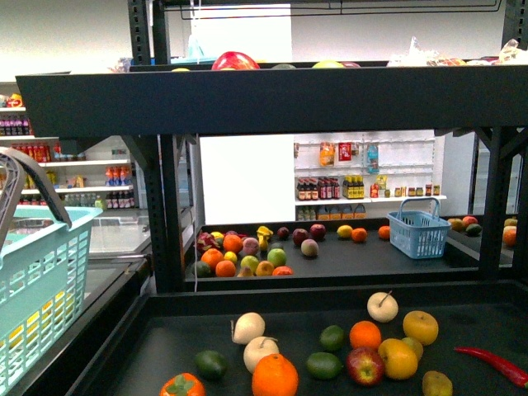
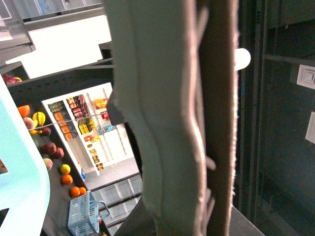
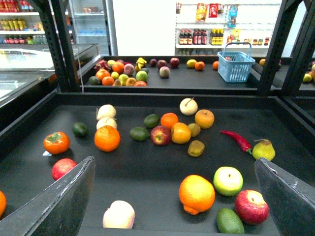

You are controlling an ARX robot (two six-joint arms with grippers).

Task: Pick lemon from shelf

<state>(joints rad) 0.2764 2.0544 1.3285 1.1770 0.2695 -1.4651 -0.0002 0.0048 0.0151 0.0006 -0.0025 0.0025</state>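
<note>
- R gripper: fingers spread wide, nothing between them. It hovers low over the near edge of the shelf.
- L gripper: wrist cam is partly blocked by a grey-brown close-up, can't tell if it's clamped or on what. A teal basket sits on that side in the front cam.
- Lemon: best guess is the round yellow fruit well ahead of the R fingers, inside the gap line and closer to the right-hand finger. Not 100% sure; other yellowish fruit is nearby.
- Clutter around it: white fruit just beyond, small green-yellow one just on the near side, chili off toward the right finger.
- Between fingers and lemon: big orange and green apple lie close in front of the gripper, so going straight in low prob hits them.
- Step, my read: approach not begun. Suggest lifting over the near fruit, centring the gap on the lemon, then dropping from above w/ jaws wide.
- Set the fingers across the sides free of neighbours. Close slowly, since it's round and prob rolls if nudged.
</note>
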